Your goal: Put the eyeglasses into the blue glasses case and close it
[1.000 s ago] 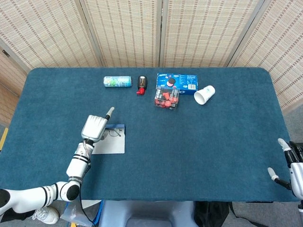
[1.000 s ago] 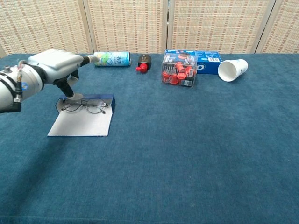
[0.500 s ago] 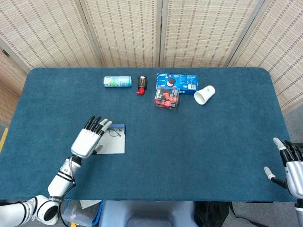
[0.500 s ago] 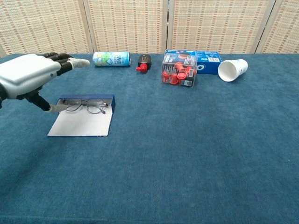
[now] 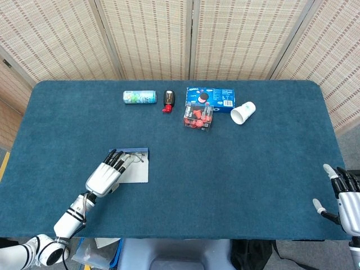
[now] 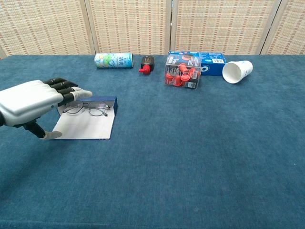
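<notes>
Left robot hand (image 6: 33,102): fingers spread, holding nothing, beside blue glasses case (image 6: 86,123); case lying open, eyeglasses (image 6: 88,109) inside; clear box (image 6: 182,75) containing red pieces.

I see the blue glasses case (image 6: 86,124) lying open and flat near the surface's left edge, the thin-framed eyeglasses (image 6: 88,109) resting across its far end.

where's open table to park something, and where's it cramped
Bare cloth spans the middle and right, between the glasses case and the right hand, below the paper cup. Crowded: the far row from the can to the cup, and the left hand at the case.
</notes>
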### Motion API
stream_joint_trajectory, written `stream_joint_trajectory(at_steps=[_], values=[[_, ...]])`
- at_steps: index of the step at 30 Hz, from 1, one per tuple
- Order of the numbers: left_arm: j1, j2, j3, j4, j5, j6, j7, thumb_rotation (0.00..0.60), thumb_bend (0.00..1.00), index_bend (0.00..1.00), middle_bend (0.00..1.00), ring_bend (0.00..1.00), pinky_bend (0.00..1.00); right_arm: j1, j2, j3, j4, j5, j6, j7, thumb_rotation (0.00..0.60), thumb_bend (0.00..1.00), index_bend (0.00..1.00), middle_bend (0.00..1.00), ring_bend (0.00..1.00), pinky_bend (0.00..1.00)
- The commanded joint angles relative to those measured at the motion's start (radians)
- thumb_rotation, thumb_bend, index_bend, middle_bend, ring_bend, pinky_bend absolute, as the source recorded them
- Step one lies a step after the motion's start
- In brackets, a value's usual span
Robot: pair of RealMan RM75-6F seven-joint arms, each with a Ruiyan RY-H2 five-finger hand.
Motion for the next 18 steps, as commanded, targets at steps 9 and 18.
stream_joint_trajectory(at_steps=[9,18], values=[[0.013,-0.033,-0.021,0.046,-0.001,-0.051,0.015,0.6,0.24,0.0,0.0,0.0,0.0,0.001,0.0,0.0,-0.003,0.0,0.0,-0.004,0.6,0.26,0.06,0.15,0.09,0.11],[0.016,-0.053,-0.044,0.069,-0.016,-0.088,0.04,0.6,0.24,0.0,0.0,0.0,0.0,-0.001,0.001,-0.001,-0.003,0.004,0.002,-0.005,0.6,0.26,0.06,0.15,0.09,0.11]])
